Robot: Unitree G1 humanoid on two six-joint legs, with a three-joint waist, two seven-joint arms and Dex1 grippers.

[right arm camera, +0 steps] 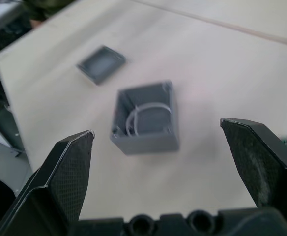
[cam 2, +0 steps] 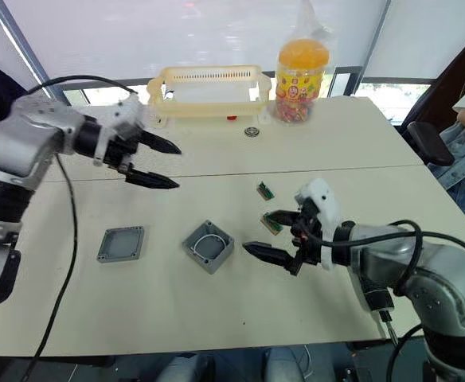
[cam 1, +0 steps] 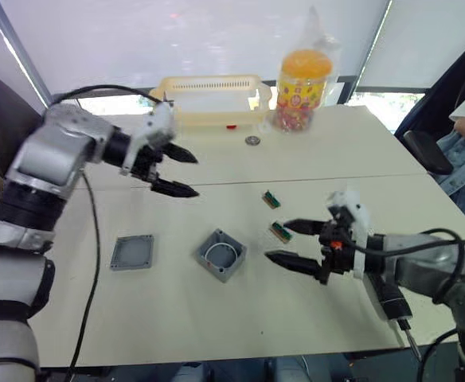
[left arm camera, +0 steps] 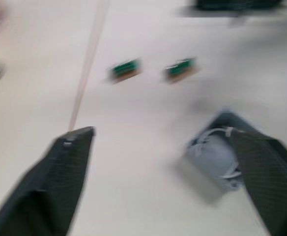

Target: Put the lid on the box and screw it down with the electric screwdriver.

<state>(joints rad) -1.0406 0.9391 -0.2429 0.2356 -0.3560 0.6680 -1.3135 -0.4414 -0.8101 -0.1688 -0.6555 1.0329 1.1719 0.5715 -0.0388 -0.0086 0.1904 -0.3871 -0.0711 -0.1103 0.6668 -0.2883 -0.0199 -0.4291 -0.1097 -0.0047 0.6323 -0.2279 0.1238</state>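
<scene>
Both arms are silver-grey metal shells with black joint bands, and a black cable loops along each. The left gripper [cam 1: 177,171] has two tapering black fingers set in a white housing. The right gripper [cam 1: 287,241] carries the same black fingers [right arm camera: 67,169], finely textured, with a white housing and small red-orange parts just behind the jaws.

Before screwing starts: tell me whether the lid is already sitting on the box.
No: the lid lies flat on the table, apart from the open box.
</scene>
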